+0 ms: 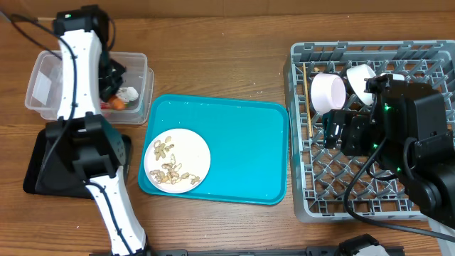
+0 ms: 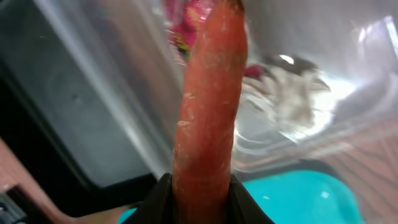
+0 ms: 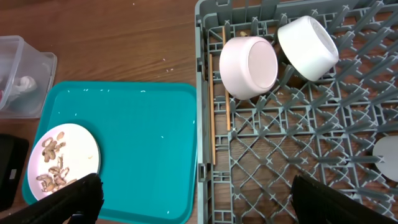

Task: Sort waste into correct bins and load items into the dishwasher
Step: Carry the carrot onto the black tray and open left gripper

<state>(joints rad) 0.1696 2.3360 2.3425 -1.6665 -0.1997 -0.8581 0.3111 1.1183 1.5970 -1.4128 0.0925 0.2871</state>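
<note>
Left gripper [image 2: 202, 202] clamps 1 carrot [image 2: 210, 112] above the clear tub [image 1: 138, 64], seemingly poised to drop it, while the right gripper [image 3: 200, 202] hangs wide open, empty, over the dish rack [image 1: 298, 128].

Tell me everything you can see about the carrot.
The carrot is small and orange, with dull, rough skin, pale flecks and a darker far tip. The left tool is shut on its near end, with the dark fingers pressing both sides, so it sticks straight out from the tool. It hangs over the clear plastic tub, where a red wrapper lies behind it. Whether its tip touches anything cannot be told.
</note>
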